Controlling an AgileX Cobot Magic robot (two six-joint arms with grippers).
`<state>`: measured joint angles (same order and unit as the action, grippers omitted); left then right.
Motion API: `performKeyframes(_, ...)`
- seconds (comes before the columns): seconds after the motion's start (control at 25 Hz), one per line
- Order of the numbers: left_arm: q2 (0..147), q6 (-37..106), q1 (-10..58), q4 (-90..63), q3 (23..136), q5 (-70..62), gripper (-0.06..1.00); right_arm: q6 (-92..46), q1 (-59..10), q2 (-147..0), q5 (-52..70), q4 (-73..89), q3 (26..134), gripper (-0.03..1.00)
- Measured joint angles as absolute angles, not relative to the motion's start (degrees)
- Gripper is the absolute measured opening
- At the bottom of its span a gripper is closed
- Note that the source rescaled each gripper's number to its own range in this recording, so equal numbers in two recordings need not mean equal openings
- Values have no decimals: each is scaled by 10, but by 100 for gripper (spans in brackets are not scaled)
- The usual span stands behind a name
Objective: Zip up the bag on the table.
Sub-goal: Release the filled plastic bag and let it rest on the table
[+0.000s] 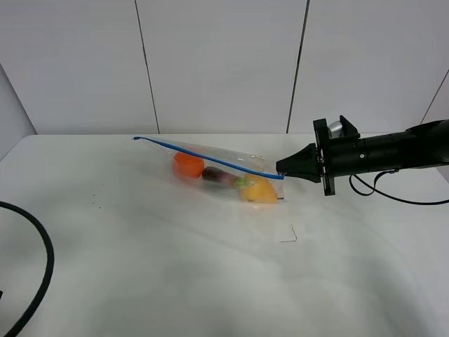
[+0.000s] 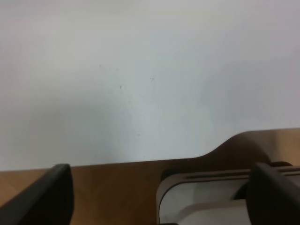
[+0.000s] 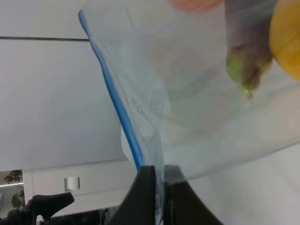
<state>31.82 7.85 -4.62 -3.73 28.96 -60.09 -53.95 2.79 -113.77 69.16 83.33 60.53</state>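
The table (image 1: pixel 210 281) is spreading wide, white and matte beneath me, carrying the bag (image 1: pixel 224 165) toward its far middle. The bag is showing as a clear, crinkly plastic rectangle, and its blue zip strip (image 1: pixel 203 158) is running along the upper edge. Its long axis is stretching from my right gripper (image 1: pixel 282 168) out toward the far left of the table, the strip's free end pointing away from those jaws and the near end meeting them. The zip edge is riding raised while the loaded belly is sagging onto the table just below my right jaws.

Inside the bag three things are lying in a row: an orange (image 1: pixel 188 166) farthest from my right jaws, a purple eggplant (image 1: pixel 219 177) in the middle with its green stem end turned toward the pear, and a yellow pear (image 1: pixel 258 189) nearest my right jaws, sitting just under them.

My right jaws are pinching closed on the corner of the bag at the zip strip; in the right wrist view the plastic and the blue strip (image 3: pixel 119 110) are running straight down between my two dark fingers (image 3: pixel 140 197).

My left gripper (image 2: pixel 159 197) is hanging with its jaws spread wide and gripping nothing, over the near edge of the table, well apart from the bag.
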Motion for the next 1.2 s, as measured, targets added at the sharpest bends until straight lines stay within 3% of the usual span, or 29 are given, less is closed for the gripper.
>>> performKeyframes(0.24,297,78,1,-37,290,-601,98,-540,28,-1138,692,833,605,0)
performKeyframes(1.04,0,80,2,-37,288,-604,98,-540,28,-1138,692,831,605,1)
performKeyframes(1.12,-2,80,2,-37,288,-606,98,-536,28,-1138,692,830,605,9)
performKeyframes(1.2,-3,80,2,-37,288,-606,98,-523,28,-1138,692,826,605,26)
